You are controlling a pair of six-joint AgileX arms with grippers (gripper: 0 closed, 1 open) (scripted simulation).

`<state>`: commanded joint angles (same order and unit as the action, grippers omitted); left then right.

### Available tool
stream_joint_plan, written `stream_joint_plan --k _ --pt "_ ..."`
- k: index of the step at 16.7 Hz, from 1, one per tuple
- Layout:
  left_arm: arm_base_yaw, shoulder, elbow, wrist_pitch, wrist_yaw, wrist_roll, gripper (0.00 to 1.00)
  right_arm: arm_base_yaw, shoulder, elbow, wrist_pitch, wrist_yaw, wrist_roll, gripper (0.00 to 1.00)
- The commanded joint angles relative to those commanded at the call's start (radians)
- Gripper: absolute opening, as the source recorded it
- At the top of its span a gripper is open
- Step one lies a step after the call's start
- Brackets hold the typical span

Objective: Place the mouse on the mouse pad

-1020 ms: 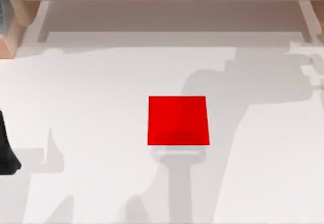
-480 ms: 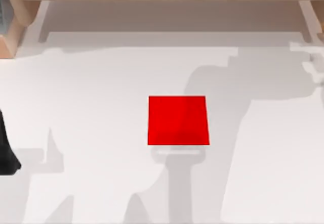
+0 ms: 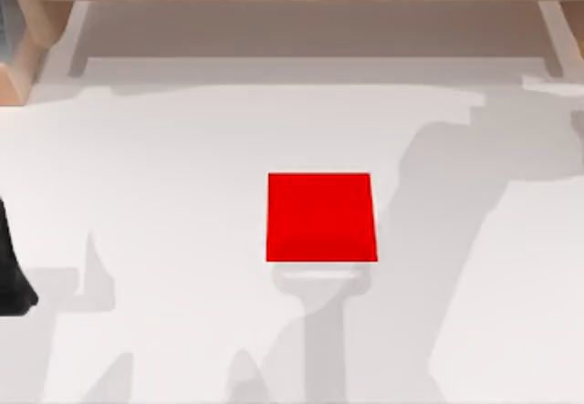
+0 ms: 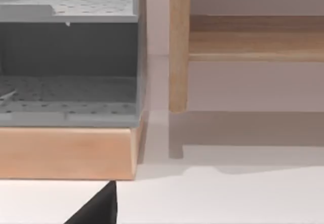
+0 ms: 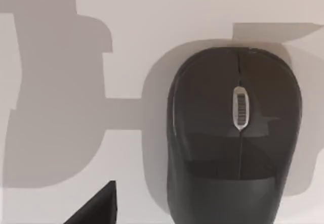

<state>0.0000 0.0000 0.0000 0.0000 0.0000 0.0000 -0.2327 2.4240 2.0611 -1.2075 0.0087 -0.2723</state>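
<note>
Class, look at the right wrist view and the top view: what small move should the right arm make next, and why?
Probably lower the right arm straight down onto the mouse to grip it. The right wrist view looks down on the mouse lying on the white table, not yet held, while the top view shows the mouse pad bare. The left arm sits parked at the table's left edge.

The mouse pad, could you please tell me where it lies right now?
In the top view the red mouse pad lies flat near the middle of the white table, with nothing on it.
</note>
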Motion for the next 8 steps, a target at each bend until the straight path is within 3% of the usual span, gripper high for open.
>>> stream_joint_plan --k 8 --pt "0.0 0.0 0.0 0.0 0.0 0.0 1.0 0.023 0.026 -0.12 0.147 0.0 0.022 1.0"
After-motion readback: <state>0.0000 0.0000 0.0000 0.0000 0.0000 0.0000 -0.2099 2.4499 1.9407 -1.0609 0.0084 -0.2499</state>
